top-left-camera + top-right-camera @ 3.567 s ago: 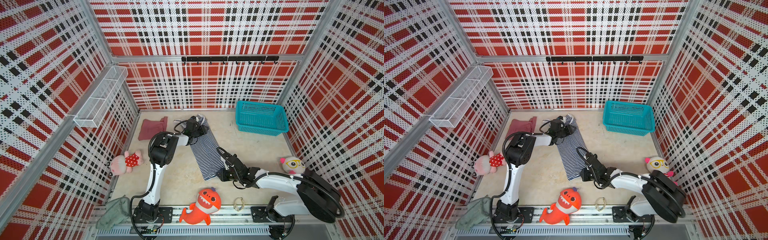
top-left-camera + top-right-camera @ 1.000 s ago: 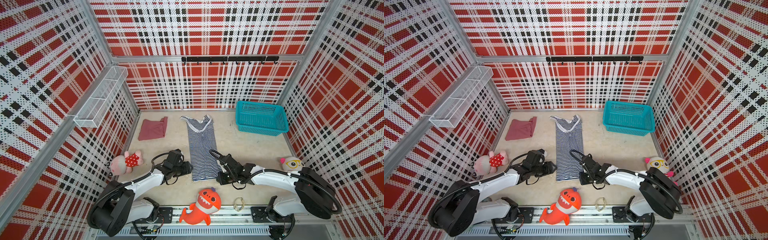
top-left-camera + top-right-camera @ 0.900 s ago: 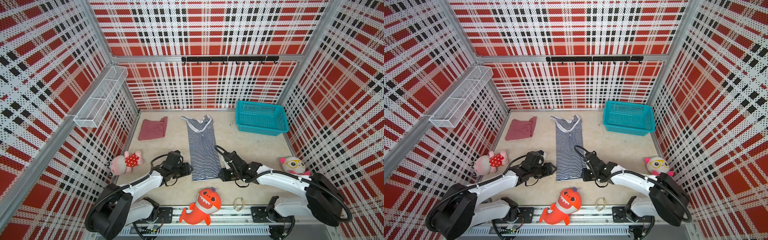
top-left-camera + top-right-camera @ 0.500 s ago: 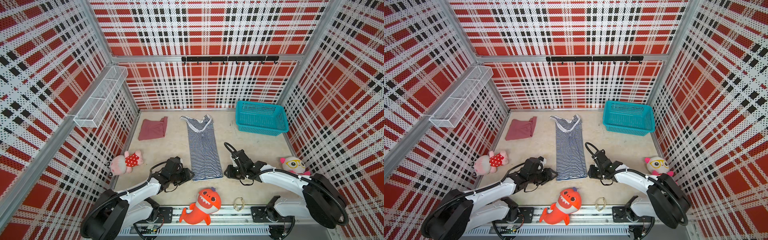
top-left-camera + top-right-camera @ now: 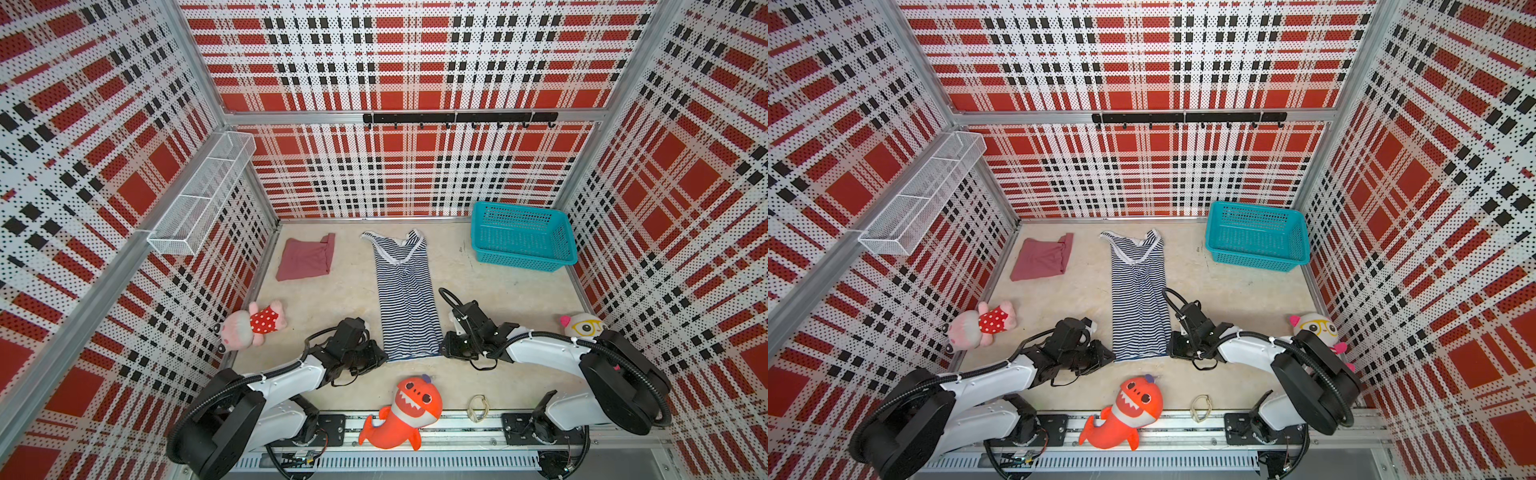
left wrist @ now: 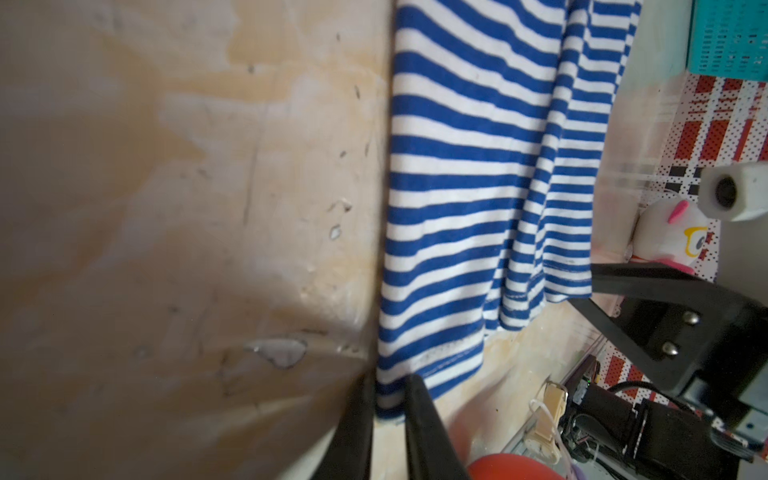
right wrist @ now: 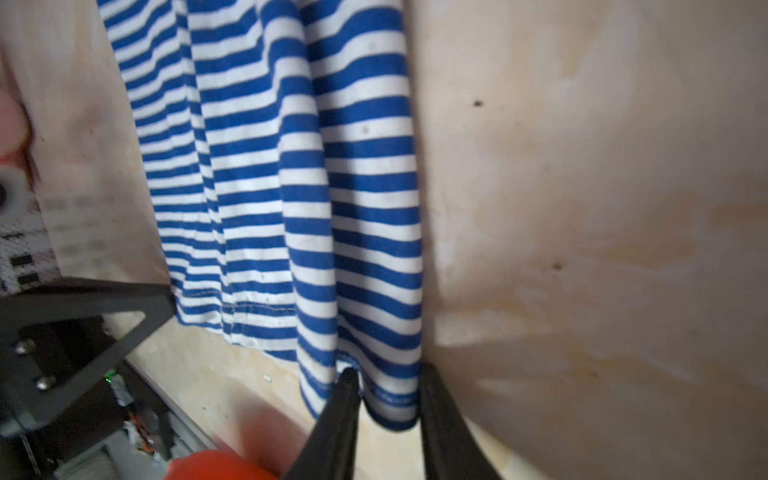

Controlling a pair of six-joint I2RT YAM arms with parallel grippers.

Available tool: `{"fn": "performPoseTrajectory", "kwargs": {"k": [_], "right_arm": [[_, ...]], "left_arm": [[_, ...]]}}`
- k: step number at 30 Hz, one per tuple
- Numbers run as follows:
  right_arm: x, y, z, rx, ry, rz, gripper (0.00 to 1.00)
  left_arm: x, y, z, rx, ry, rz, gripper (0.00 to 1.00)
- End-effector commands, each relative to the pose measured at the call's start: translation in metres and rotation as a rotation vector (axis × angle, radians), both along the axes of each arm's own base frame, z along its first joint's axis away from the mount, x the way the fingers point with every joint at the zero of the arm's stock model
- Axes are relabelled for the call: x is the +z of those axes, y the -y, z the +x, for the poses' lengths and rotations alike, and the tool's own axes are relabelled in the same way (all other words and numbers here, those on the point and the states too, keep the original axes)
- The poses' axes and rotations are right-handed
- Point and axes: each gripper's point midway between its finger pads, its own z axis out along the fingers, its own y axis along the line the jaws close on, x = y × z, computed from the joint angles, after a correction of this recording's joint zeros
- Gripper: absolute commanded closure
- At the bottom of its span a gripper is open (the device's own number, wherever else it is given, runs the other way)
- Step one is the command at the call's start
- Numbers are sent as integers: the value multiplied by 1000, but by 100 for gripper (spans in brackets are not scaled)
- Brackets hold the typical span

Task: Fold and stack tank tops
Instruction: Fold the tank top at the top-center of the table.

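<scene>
At the far left of the bench [image 5: 519, 291] the maroon tank top [image 5: 305, 257] lies folded. The left end effector [image 6: 388, 384] pinches the near-left hem corner of the striped tank top [image 5: 405, 299], which runs lengthwise, neckline toward the back wall. The right end effector [image 7: 386, 374] clamps its other hem corner.

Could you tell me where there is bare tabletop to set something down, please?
The widest bare patch lies between the striped tank top and the right wall, in front of the teal basket. A narrower strip runs between it and the maroon tank top. The near edge is crowded: left end effector, right end effector and shark plush.
</scene>
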Motion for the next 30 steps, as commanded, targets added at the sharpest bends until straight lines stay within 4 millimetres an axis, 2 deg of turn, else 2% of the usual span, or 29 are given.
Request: {"fn": "performPoseTrajectory", "kwargs": {"k": [1, 3, 6, 10, 15, 22, 26, 30], "right_arm": [[-4, 7, -3, 2, -6, -78, 84], [-1, 13, -4, 0, 3, -112, 92], [4, 21, -5, -1, 18, -145, 100], [10, 28, -9, 25, 42, -215, 100], [8, 42, -15, 41, 62, -318, 100], [22, 21, -11, 36, 82, -201, 100], [46, 15, -4, 57, 134, -181, 100], [71, 10, 15, 73, 227, -193, 100]], "left_arm": [[5, 2, 4, -23, 20, 19, 93], [8, 0, 6, -25, 38, 39, 100], [10, -9, 7, -22, 57, 85, 100], [10, -17, 0, -3, 53, 94, 100], [7, -27, -6, 44, 52, 84, 100], [23, -19, -2, 48, 76, 38, 100], [43, -15, 10, 67, 124, 11, 100], [63, -9, 30, 69, 182, 12, 100]]}}
